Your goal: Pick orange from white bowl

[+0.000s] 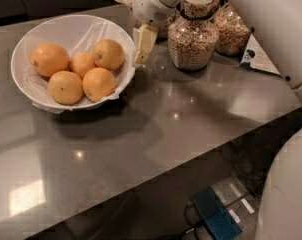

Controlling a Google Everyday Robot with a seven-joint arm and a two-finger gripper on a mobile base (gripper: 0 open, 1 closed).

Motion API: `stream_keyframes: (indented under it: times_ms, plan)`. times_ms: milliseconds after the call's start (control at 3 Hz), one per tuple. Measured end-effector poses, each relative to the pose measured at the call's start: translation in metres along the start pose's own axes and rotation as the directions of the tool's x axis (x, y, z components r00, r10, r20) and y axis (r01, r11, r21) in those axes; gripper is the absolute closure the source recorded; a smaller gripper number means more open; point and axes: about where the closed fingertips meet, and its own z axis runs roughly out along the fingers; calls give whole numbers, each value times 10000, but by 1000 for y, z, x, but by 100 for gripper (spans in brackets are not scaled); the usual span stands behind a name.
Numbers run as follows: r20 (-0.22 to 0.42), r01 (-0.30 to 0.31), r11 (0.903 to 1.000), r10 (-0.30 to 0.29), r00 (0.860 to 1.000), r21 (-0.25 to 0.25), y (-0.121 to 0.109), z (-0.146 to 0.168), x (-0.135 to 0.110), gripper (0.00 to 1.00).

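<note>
The white bowl (pixel 27 43), wide and lined with crinkly film, stands at the table's back left. It holds five oranges. Two yellow-orange ones lie in front (pixel 98 83) (pixel 65 87) and one at the back right (pixel 108 54). A smaller one (pixel 82 64) sits in the middle and a deeper-orange one (pixel 50 59) at the left. My gripper (pixel 141 48) hangs from the white arm, pointing down, just outside the bowl's right rim. It is beside the back-right orange and holds nothing that I can see.
Two glass jars of grain (pixel 193 41) (pixel 232 29) stand right of the gripper, with a printed card (pixel 258 58) beside them. The table's front edge runs diagonally. Below it lie a blue box (pixel 217 215) and cables on the floor. My white body fills the right side.
</note>
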Motion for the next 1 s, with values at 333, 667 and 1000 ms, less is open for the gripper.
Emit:
stream_keyframes:
  times_ms: [333, 667, 1000]
  plan:
    - [8, 4, 10000, -4, 10000, -4, 0, 0, 0, 0]
    - [308, 156, 9998, -151, 9994, -154, 0, 6, -9, 0]
    - [929, 162, 9992, -128, 9956, -357, 6, 15, -24, 0]
